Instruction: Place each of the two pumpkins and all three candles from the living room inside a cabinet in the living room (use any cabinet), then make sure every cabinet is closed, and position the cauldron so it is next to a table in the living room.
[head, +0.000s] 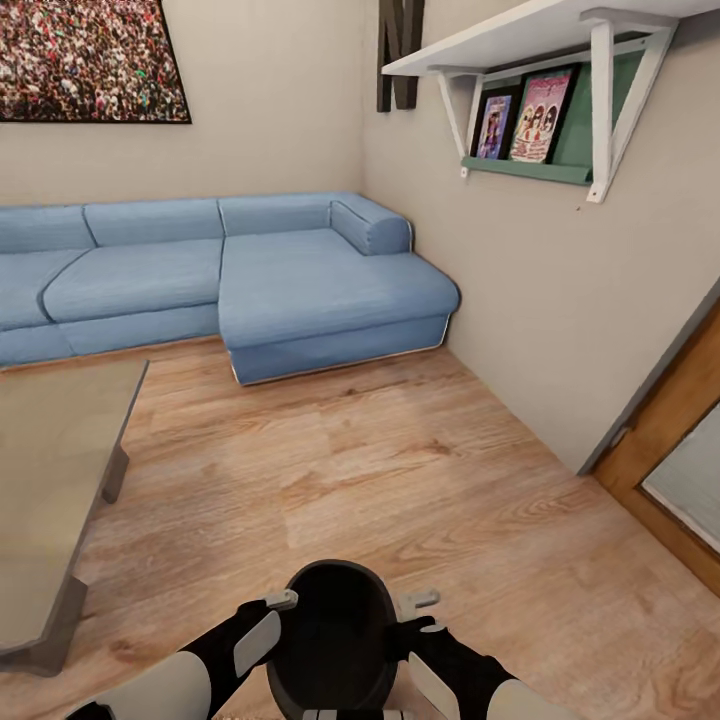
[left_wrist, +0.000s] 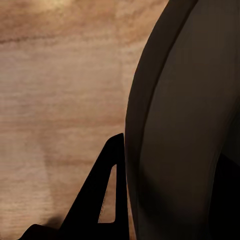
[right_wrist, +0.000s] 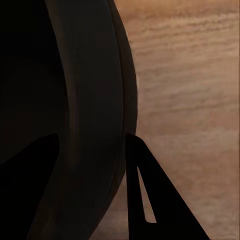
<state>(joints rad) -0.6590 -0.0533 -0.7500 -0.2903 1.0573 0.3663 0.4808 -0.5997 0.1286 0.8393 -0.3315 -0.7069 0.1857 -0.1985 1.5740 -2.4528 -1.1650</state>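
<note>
Gripping one cauldron (head: 335, 640) by its rim, near centre above the floor (head: 400, 460), both grippers, left (head: 285, 605) and right (head: 415, 610), pinch its wall; wrist views show one finger (left_wrist: 107, 200) outside. One table (head: 50, 450) stands left, one sofa (head: 250, 270) far.

**Camera placement**

The room is seen from head height, forward and down, across the wooden floor (head: 400, 470) to the sofa (head: 250, 280). Each wrist view is set very close against the cauldron (head: 335, 640) (left_wrist: 185, 130) (right_wrist: 65, 120), one on either side, past a dark finger (left_wrist: 107, 195) (right_wrist: 145, 195). Cauldron and floor are shared by all three views.
</note>
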